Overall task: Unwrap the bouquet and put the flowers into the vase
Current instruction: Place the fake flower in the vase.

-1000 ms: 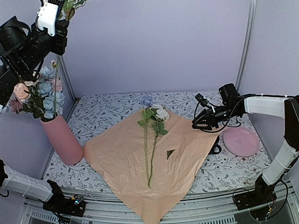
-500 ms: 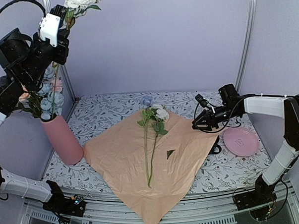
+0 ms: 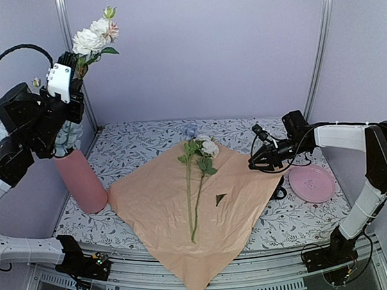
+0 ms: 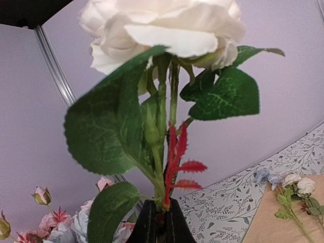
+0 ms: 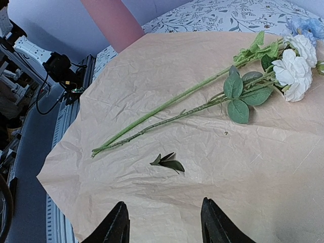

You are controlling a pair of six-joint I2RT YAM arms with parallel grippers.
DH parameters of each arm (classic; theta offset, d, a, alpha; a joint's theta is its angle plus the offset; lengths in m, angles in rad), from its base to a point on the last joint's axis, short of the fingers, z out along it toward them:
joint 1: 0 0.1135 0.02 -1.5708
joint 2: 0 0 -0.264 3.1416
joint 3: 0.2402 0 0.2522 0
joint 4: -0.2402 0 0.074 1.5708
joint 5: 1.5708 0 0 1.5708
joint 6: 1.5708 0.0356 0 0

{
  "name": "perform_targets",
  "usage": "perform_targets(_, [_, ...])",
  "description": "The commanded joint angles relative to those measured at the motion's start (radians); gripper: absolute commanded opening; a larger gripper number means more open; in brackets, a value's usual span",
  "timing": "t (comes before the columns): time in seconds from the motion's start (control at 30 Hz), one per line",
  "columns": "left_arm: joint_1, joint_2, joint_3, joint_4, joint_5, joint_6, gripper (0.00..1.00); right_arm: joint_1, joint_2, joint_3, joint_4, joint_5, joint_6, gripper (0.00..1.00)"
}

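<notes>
A white flower [image 3: 91,39] is held up high on the left, above the pink vase [image 3: 83,182], where other flowers [image 3: 66,136] are already stood. Its stem is pinched high up by the left gripper [image 4: 161,221], and the jaws are shut almost all the way on it. Two more flowers [image 3: 196,177] are laid side by side on the open paper [image 3: 185,248] in the middle of the table [image 3: 135,144], with their heads pointed away from the arms. A flower like this is judged to be light, with a thin stem that can bend and soft petals that can be crushed. So it is best gripped on the bare stem below the leaves, not on the head. The left arm is raised tall and the flower is held upright. The stem end is hidden behind the arm, so it cannot be told if it is in the vase. The right arm is stretched out low from the right. The right gripper [image 5: 164,223] is hung over the right side of the paper, about half open, with nothing in it. A small loose leaf [image 5: 169,163] is seen on the paper below it, and a pink plate [image 3: 311,183] is set nearby.
</notes>
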Motion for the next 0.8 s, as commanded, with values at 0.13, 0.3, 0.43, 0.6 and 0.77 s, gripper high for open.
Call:
perform_targets(0.13, [-0.01, -0.123, -0.146, 0.046, -0.143, -0.061, 0.0, 0.003, 0.029, 0.037, -0.019, -0.029, -0.014, 0.5])
perform_targets(0.3, [-0.011, -0.164, -0.216, 0.047, -0.169, -0.1, 0.0, 0.002, 0.036, 0.036, -0.021, -0.033, -0.014, 0.5])
perform_targets(0.43, [-0.011, -0.19, -0.256, 0.046, -0.188, -0.133, 0.0, 0.002, 0.044, 0.039, -0.024, -0.037, -0.014, 0.5])
perform_targets(0.6, [-0.01, -0.229, -0.305, 0.031, -0.208, -0.17, 0.0, 0.002, 0.053, 0.043, -0.032, -0.041, -0.015, 0.5])
perform_targets(0.77, [-0.011, -0.222, -0.218, -0.064, -0.199, -0.228, 0.06, 0.002, 0.069, 0.049, -0.037, -0.048, -0.017, 0.5])
